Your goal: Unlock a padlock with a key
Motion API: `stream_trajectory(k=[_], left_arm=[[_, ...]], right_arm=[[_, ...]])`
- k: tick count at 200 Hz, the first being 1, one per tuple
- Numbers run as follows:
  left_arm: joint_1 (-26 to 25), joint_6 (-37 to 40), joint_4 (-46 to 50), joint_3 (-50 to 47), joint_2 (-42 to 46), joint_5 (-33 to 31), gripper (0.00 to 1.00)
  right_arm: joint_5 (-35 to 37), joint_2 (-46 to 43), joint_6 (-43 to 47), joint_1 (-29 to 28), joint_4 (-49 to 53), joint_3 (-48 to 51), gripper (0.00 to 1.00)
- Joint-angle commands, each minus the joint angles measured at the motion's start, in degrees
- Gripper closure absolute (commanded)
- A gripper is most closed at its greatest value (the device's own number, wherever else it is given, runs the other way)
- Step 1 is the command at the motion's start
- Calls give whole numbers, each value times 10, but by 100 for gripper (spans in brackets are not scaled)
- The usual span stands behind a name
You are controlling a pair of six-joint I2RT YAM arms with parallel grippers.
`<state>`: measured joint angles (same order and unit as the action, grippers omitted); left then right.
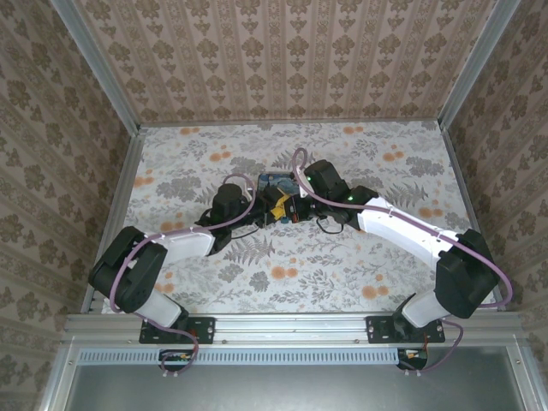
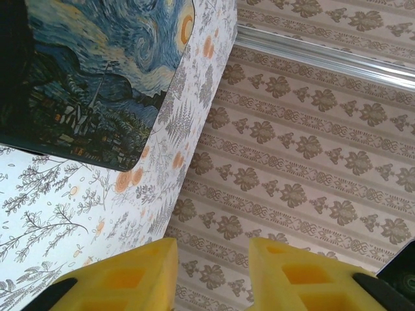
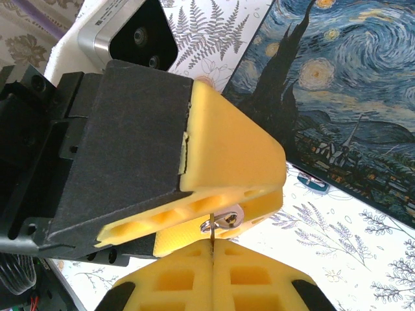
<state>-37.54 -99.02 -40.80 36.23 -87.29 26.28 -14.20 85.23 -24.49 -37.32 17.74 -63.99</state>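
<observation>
The two arms meet near the middle of the floral table [image 1: 368,274], just on the 6 o'clock side of the painted-print box [image 1: 276,181]. The left gripper [image 1: 267,211] reaches in from 8 o'clock, turned on its side. Its jaws stand a narrow way apart, and from its own camera the wallpaper shows through the gap between them. The right gripper [image 1: 296,210] comes in from 4 o'clock with its jaws pressed together on a thin blade of metal, the key [image 3: 222,220] by the look of it. The key's small silver head sits right against the left gripper's yellow fingers [image 3: 233,149]. As far as I can make out, the padlock [image 3: 318,184] is the tiny bluish-dark bit lying on the table at the box's edge, between 5 and 6 o'clock from the key. It is too small to be sure.
</observation>
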Motion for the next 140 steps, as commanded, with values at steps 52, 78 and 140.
stream_trajectory(k=[52, 78, 140], left_arm=[[-3, 8, -17, -10, -5, -12, 73], [-3, 9, -15, -9, -5, -12, 79], [-3, 10, -12, -11, -4, -15, 87]], right_arm=[[-8, -26, -12, 7, -15, 16, 100], [-9, -27, -13, 8, -17, 19, 100], [-8, -27, -13, 10, -18, 22, 100]])
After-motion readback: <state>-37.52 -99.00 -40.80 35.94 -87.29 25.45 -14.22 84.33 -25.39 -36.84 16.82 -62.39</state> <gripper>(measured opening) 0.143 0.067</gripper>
